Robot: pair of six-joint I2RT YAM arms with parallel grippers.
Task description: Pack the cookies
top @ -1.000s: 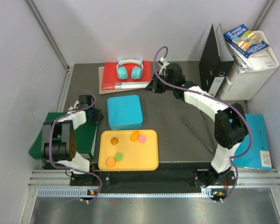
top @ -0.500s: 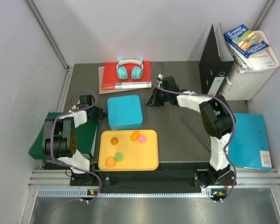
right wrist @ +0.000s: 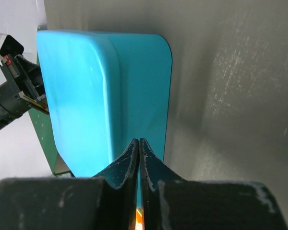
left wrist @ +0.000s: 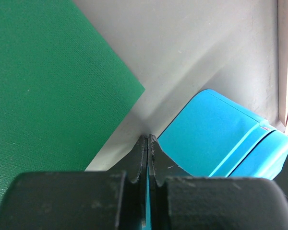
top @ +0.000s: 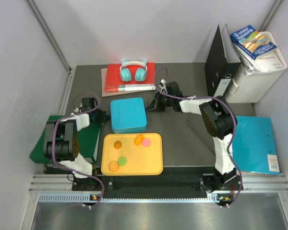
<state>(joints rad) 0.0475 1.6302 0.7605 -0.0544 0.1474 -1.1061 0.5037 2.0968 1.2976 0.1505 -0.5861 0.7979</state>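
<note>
the cookies (top: pixel 122 160) seem light, stiff and thin; grip across the edges. left tool (left wrist: pixel 148 139) and right tool (right wrist: pixel 138 141) are pressed together.

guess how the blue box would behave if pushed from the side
Probably stiff: the blue box holds clean rounded edges and a smooth moulded lid, like hard plastic. It sits low and wide, so it should slide on the table rather than tip. Its smooth sides may prove slippery to grip.

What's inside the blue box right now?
Not visible: the blue box is closed, so its inside is hidden. Five cookies lie outside it on the yellow tray.
</note>
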